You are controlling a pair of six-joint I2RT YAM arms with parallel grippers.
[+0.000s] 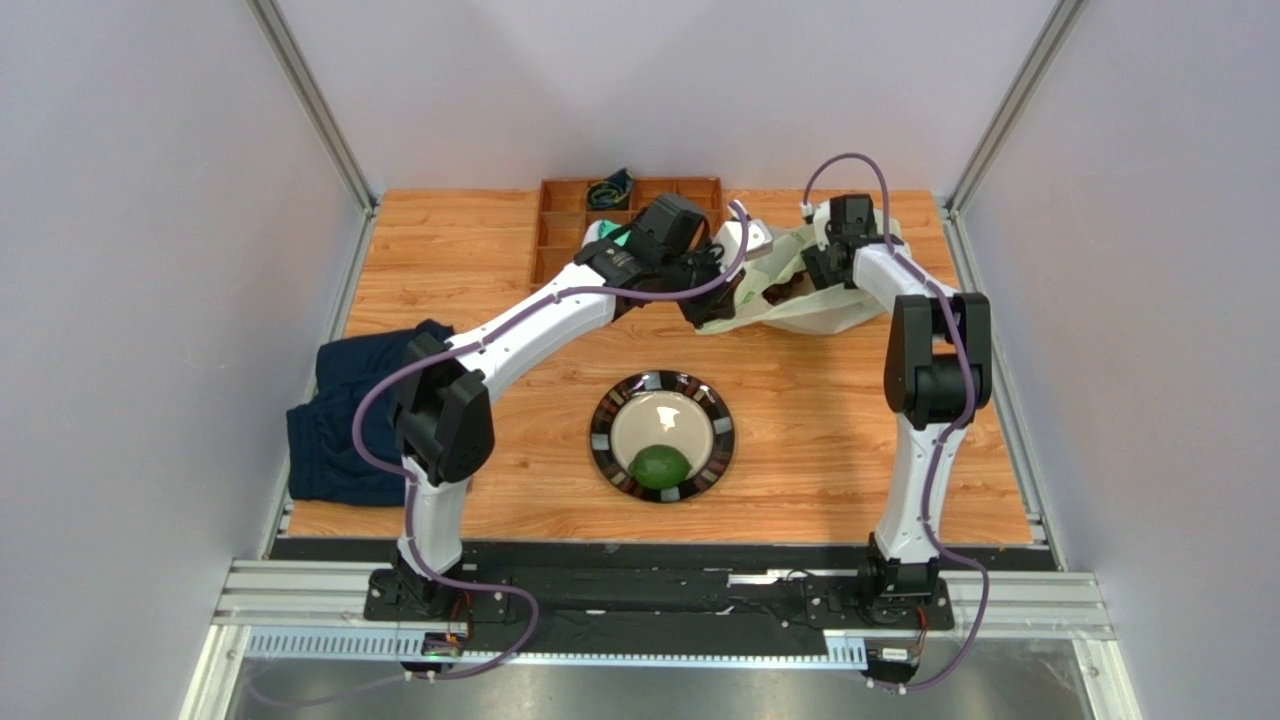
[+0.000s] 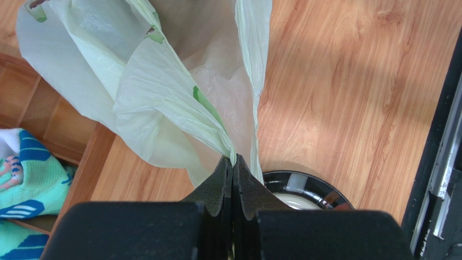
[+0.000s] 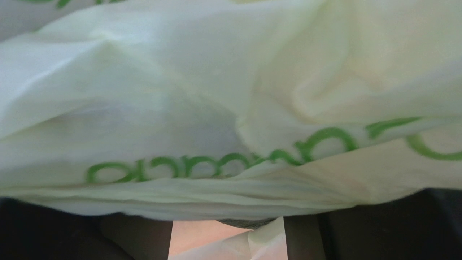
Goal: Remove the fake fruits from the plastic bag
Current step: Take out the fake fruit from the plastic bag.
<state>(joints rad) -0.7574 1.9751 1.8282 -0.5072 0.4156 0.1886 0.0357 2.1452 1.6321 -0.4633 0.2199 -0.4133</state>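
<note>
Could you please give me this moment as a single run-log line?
left gripper: shut on plastic bag | right gripper: at the bag, grip unclear | plate: one avocado

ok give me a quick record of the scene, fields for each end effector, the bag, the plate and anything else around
left end effector: shut, pinching a fold of the plastic bag
right end effector: at the bag's right part, plastic draped over it, jaw state unclear
plastic bag: crumpled, lying beyond the plate
plate: holds one green avocado
other fruits: likely a dark red one in the bag's opening
also present: navy cloth at left, socks in wooden tray
</note>
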